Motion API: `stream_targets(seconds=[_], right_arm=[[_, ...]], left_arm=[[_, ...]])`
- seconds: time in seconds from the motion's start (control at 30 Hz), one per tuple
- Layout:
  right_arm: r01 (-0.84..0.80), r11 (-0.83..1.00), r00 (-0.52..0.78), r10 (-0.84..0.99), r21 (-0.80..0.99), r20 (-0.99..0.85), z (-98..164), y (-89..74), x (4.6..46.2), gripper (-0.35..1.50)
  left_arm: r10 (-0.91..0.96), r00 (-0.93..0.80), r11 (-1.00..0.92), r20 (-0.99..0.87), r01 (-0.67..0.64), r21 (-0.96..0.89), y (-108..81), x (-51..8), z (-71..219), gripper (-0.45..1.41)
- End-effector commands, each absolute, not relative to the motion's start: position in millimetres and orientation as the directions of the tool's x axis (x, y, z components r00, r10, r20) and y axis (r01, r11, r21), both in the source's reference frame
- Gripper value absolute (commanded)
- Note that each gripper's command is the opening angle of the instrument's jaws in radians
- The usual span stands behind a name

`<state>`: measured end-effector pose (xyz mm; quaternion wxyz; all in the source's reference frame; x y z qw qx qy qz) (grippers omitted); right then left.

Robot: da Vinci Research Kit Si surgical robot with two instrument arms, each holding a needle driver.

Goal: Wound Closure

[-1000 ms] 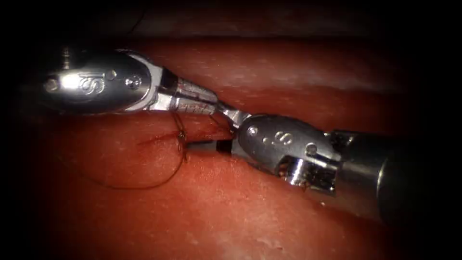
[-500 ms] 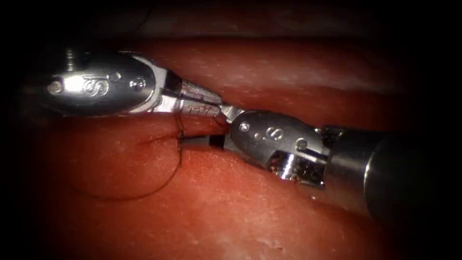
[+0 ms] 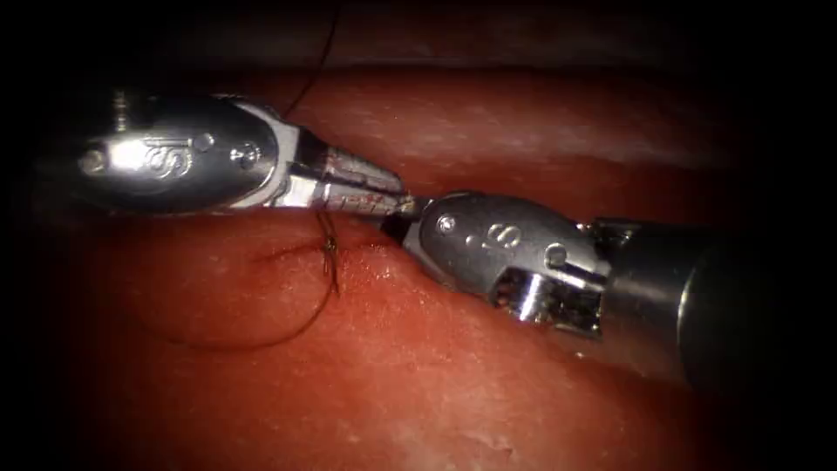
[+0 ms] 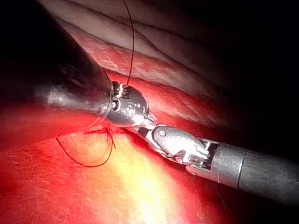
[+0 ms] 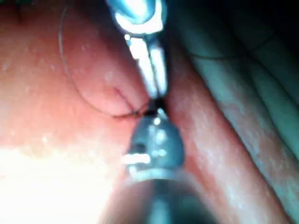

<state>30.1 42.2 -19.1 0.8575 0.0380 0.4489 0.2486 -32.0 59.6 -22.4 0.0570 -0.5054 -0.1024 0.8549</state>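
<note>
Tissue runs across the endoscope view, with pale ridges behind it and a short dark cut near the middle. My left tool comes in from the left, lying low over the tissue just above the cut. Its fingers look pressed together and are smeared with red fluid. Can't tell if anything is pinched between them. My right tool comes in from the right, nose to nose with the left one, tips touching or nearly so (too tight there to separate them). Whether it's gripping anything: can't tell. The meeting point sits just right of the knot, at the right end of the cut. Thread leaves the knot and sweeps down and left in a wide loop lying on the tissue on the left side. A short strand goes from the knot up to the underside of my left fingers, and another strand climbs away behind the left tool's body. Left wrist view agrees: left tool against right tool, thread looped on the tissue below. In the right wrist view, left tool and right tool meet end to end, with the thread arcing beside them. Can't tell where the needle is.
</note>
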Motion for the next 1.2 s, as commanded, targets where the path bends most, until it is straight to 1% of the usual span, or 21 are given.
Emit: stream_targets(seconds=[0.03,0.07,0.1,0.13,0.23,0.27,0.33,0.37,0.53,0.6,0.67,0.87,0.9,0.93,1.03,1.07,1.1,1.13,1.2], right_arm=[[-0.38,0.878,0.467,0.455,0.292,-0.759,-18.2,41.7,31.2,0.07],[-0.395,0.876,0.461,0.45,0.277,-0.765,-18.2,41.5,31.2,0.57],[-0.423,0.87,0.46,0.448,0.254,-0.767,-18.3,41.5,31.2,1.23],[-0.459,0.857,0.461,0.456,0.234,-0.761,-18.7,41.7,30.9,1.46],[-0.459,0.853,0.458,0.468,0.25,-0.756,-21.3,42.7,28.2,1.48],[-0.459,0.85,0.45,0.473,0.259,-0.757,-23.3,43.4,25.5,1.48],[-0.47,0.845,0.437,0.474,0.255,-0.764,-24.8,43.7,23.2,1.48],[-0.49,0.837,0.428,0.475,0.244,-0.769,-25.7,43.8,21.4,1.48],[-0.539,0.813,0.42,0.486,0.22,-0.766,-26.2,43.9,19.5,1.48],[-0.556,0.802,0.414,0.494,0.218,-0.765,-26.1,44.1,18.5,1.48],[-0.57,0.794,0.413,0.5,0.213,-0.761,-25.9,44.2,17.9,1.48],[-0.588,0.781,0.409,0.512,0.211,-0.755,-25.8,44.2,17.8,1.48],[-0.588,0.781,0.409,0.512,0.212,-0.755,-25.7,44.1,18.1,1.48],[-0.586,0.782,0.408,0.512,0.213,-0.756,-25.7,44.0,18.2,1.48],[-0.584,0.783,0.407,0.512,0.216,-0.756,-25.6,43.9,18.4,1.48],[-0.584,0.783,0.407,0.512,0.216,-0.756,-25.6,43.9,18.5,1.48],[-0.584,0.783,0.407,0.512,0.216,-0.756,-25.6,43.9,18.5,1.48],[-0.582,0.784,0.407,0.512,0.218,-0.757,-25.6,43.9,18.4,1.48],[-0.582,0.784,0.407,0.512,0.218,-0.757,-25.6,43.9,18.4,1.48]], left_arm=[[0.202,-0.479,-0.972,-0.855,0.009,-0.234,59.9,-32.4,-22.3,-0.35],[0.204,-0.477,-0.971,-0.855,0.01,-0.237,59.8,-32.2,-22.8,-0.35],[0.206,-0.474,-0.971,-0.856,0.012,-0.241,59.7,-32.0,-23.3,-0.35],[0.213,-0.465,-0.968,-0.859,0.017,-0.249,59.3,-31.5,-24.8,-0.35],[0.275,-0.396,-0.952,-0.876,0.018,-0.307,57.5,-29.6,-28.1,-0.35],[0.301,-0.377,-0.941,-0.876,0.028,-0.336,56.2,-28.0,-30.1,-0.35],[0.319,-0.367,-0.933,-0.874,0.039,-0.358,55.1,-26.6,-31.6,-0.35],[0.344,-0.353,-0.923,-0.87,0.044,-0.382,54.3,-25.2,-32.8,-0.35],[0.373,-0.319,-0.909,-0.871,0.062,-0.412,52.7,-22.6,-35.1,-0.35],[0.484,-0.254,-0.843,-0.838,0.121,-0.524,50.5,-19.9,-36.9,-0.35],[0.515,-0.236,-0.816,-0.824,0.16,-0.556,49.3,-18.3,-37.5,-0.35],[0.547,-0.237,-0.777,-0.803,0.212,-0.593,45.8,-13.7,-36.5,-0.35],[0.555,-0.264,-0.772,-0.789,0.189,-0.607,45.7,-13.0,-34.1,0.0],[0.564,-0.27,-0.771,-0.78,0.166,-0.615,45.8,-13.1,-33.1,0.21],[0.607,-0.317,-0.754,-0.729,0.061,-0.654,46.3,-13.8,-29.2,0.44],[0.622,-0.345,-0.747,-0.703,0.006,-0.664,46.6,-14.1,-27.8,0.66],[0.64,-0.38,-0.737,-0.667,-0.06,-0.673,47.3,-14.2,-26.3,0.72],[0.642,-0.392,-0.736,-0.659,-0.074,-0.673,47.6,-14.1,-26.0,0.75],[0.644,-0.404,-0.735,-0.65,-0.089,-0.673,48.0,-13.7,-26.2,0.75]])
